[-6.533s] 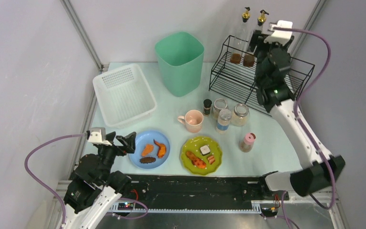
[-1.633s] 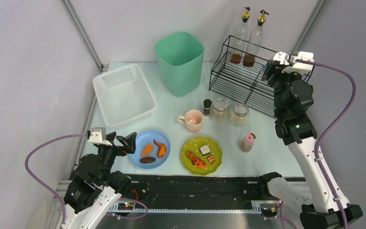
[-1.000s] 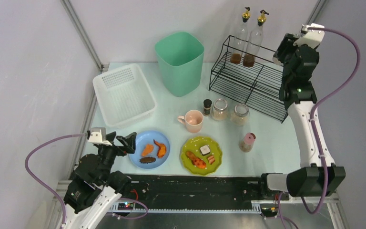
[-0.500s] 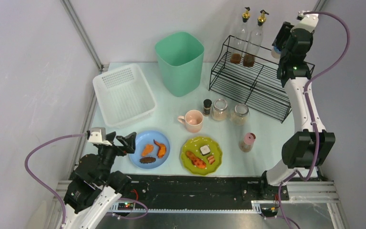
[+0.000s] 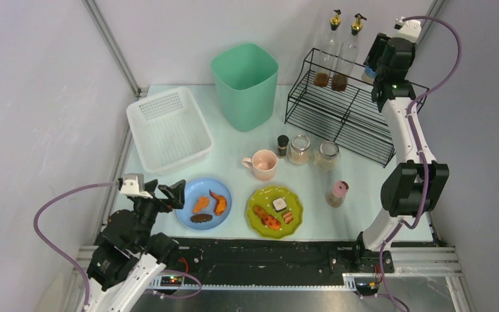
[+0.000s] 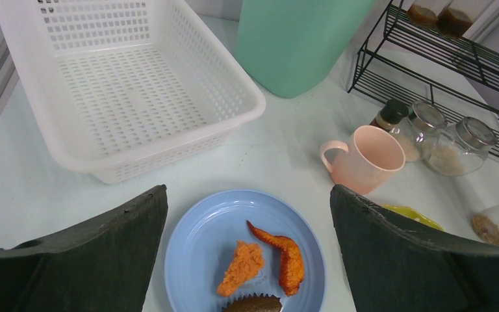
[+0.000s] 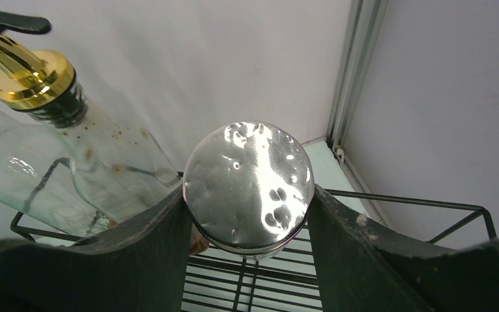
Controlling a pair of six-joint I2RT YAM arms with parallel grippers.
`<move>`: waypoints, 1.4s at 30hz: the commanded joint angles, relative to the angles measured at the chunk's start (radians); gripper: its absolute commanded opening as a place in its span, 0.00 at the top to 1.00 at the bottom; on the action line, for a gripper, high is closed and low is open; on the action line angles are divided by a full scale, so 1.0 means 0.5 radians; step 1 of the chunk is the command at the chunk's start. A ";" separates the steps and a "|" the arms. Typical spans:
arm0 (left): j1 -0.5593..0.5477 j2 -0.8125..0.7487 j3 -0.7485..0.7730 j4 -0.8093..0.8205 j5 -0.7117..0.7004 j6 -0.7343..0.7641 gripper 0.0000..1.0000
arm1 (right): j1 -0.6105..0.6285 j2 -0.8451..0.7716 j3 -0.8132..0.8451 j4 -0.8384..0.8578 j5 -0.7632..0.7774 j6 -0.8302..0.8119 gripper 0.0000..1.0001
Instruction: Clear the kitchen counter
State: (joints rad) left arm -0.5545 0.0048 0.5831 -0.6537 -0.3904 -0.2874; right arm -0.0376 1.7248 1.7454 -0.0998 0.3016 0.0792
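The kitchen counter (image 5: 364,195) carries a blue plate (image 5: 203,203) of fried food, a green plate (image 5: 274,211) of food, a pink mug (image 5: 263,164), two glass jars (image 5: 299,148) (image 5: 327,155), a small dark bottle (image 5: 282,145) and a pink-lidded shaker (image 5: 338,193). My right gripper (image 7: 248,193) is shut on a jar with a silver lid (image 7: 248,175), held above the top shelf of the black wire rack (image 5: 338,114), beside the oil bottles (image 7: 71,149). My left gripper (image 6: 248,192) hangs open above the blue plate (image 6: 247,253), nothing between its fingers.
A white perforated basket (image 5: 169,129) stands at the back left and a mint-green bin (image 5: 245,84) at the back centre. Two gold-capped oil bottles (image 5: 338,52) stand on the rack's top shelf. Walls and frame posts close in the back right corner.
My right arm has carried the jar to the rack's top shelf next to the oil bottles. The left arm has stayed still.
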 commanded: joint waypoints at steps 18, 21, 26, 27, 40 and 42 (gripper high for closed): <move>-0.002 -0.036 -0.022 0.049 -0.052 -0.009 0.02 | -0.002 0.136 0.030 0.152 0.001 0.083 0.81; 0.002 -0.036 -0.022 0.048 -0.053 -0.008 0.02 | 0.001 0.153 0.001 0.148 -0.010 0.089 0.81; 0.002 -0.036 -0.022 0.048 -0.055 -0.010 0.02 | 0.002 0.171 -0.039 0.139 -0.011 0.085 0.80; 0.002 -0.035 -0.023 0.049 -0.054 -0.011 0.02 | 0.002 0.178 -0.041 0.133 -0.011 0.083 0.79; 0.009 -0.044 -0.022 0.047 -0.053 -0.010 0.02 | 0.001 0.272 -0.013 0.018 -0.034 0.077 0.60; 0.008 -0.048 -0.025 0.047 -0.054 -0.011 0.02 | 0.000 0.289 -0.005 -0.005 -0.036 0.081 0.56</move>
State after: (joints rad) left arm -0.5541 0.0048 0.5831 -0.6537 -0.3992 -0.2878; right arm -0.0376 1.8530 1.7092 -0.1303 0.2935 0.1055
